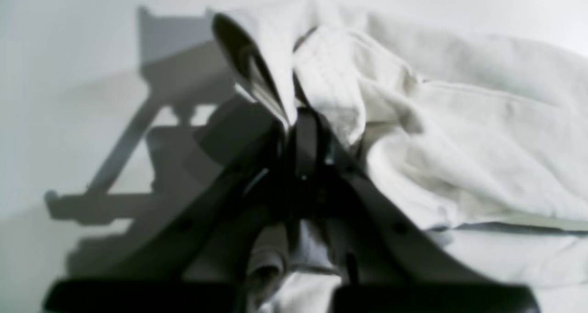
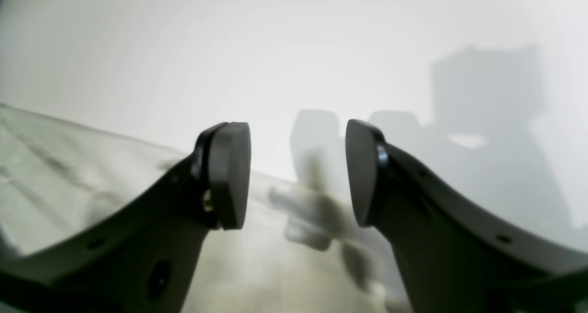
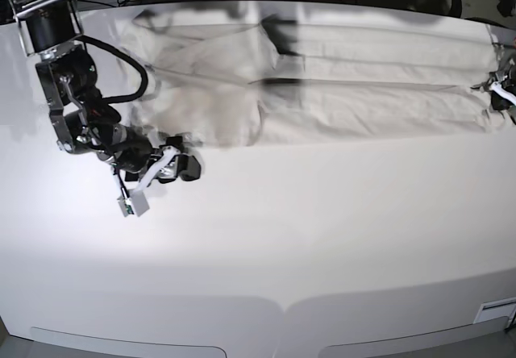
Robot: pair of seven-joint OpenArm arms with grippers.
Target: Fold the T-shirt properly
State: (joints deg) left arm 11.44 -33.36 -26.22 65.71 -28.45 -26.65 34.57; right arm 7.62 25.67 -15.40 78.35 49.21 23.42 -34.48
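A: Base view. Where does the T-shirt (image 3: pixel 339 84) lie?

B: Along the far edge of the white desk (image 3: pixel 322 237), stretched sideways as a long band from near the far left corner to the right edge. Its left part is bunched and wrinkled; the right part is flatter, with long creases running lengthwise.

A: And the right gripper (image 3: pixel 184 164)?

B: It sits over bare desk, just in front of the shirt's bunched left part, apart from the cloth. In the right wrist view the right gripper (image 2: pixel 298 170) has its two pads (image 2: pixel 229 175) spread, with a clear gap and nothing between them. The T-shirt (image 2: pixel 69 179) fills the lower left of that view; the blurred shape in the gap cannot be identified.

A: The left gripper?

B: In the base view the left gripper (image 3: pixel 501 84) shows only partly at the desk's right edge, at the shirt's right end. In the left wrist view the left gripper (image 1: pixel 294 120) is clenched on a fold of the T-shirt (image 1: pixel 459 120): the fingers meet, and cloth rises in a peak from their tips. The gripper's shadow falls on the desk (image 1: pixel 55 120) to the left.
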